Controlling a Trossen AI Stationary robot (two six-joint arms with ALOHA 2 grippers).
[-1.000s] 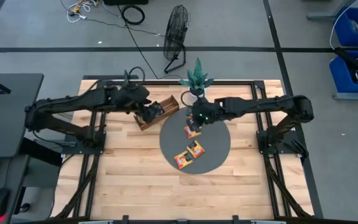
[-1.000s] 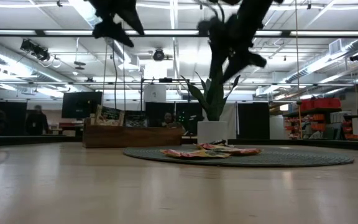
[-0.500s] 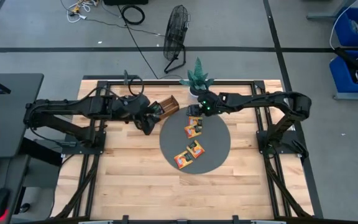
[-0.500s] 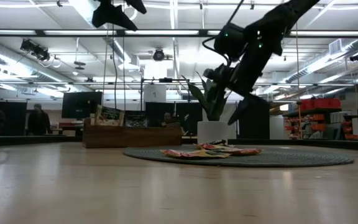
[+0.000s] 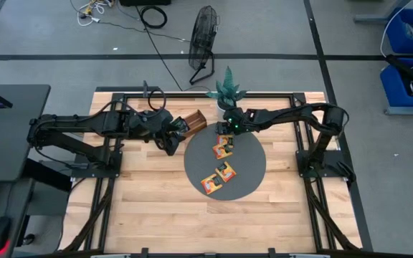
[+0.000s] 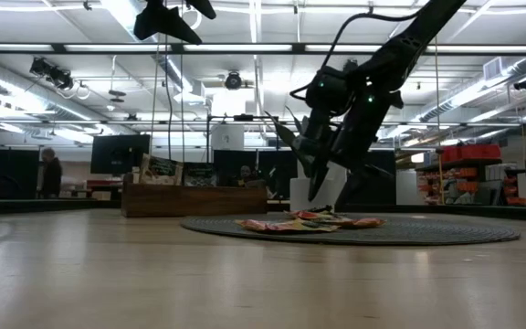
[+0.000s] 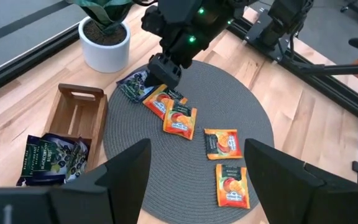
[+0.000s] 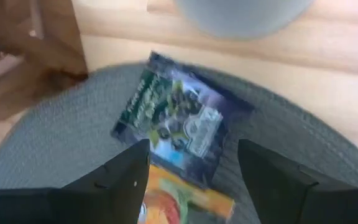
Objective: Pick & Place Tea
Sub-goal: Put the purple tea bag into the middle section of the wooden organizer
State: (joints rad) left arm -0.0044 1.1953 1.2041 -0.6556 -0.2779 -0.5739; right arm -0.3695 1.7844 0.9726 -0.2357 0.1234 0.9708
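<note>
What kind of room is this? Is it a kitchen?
Not a kitchen. It looks like a robot lab or workshop. Two dark robot arms are bolted beside a wooden table, cables and a floor fan lie on the grey floor, and long ceiling lights hang over monitors and blue storage bins.

You see the left gripper (image 7: 197,180) with fingers spread above the table, left of the round grey mat (image 7: 135,168) | right gripper (image 7: 162,70) sits over a dark sachet (image 7: 131,87) | four orange sachets (image 7: 180,119) lie scattered | wooden tray (image 7: 73,115) holds one dark sachet (image 7: 47,160) | potted plant (image 7: 104,37) beside the mat
</note>
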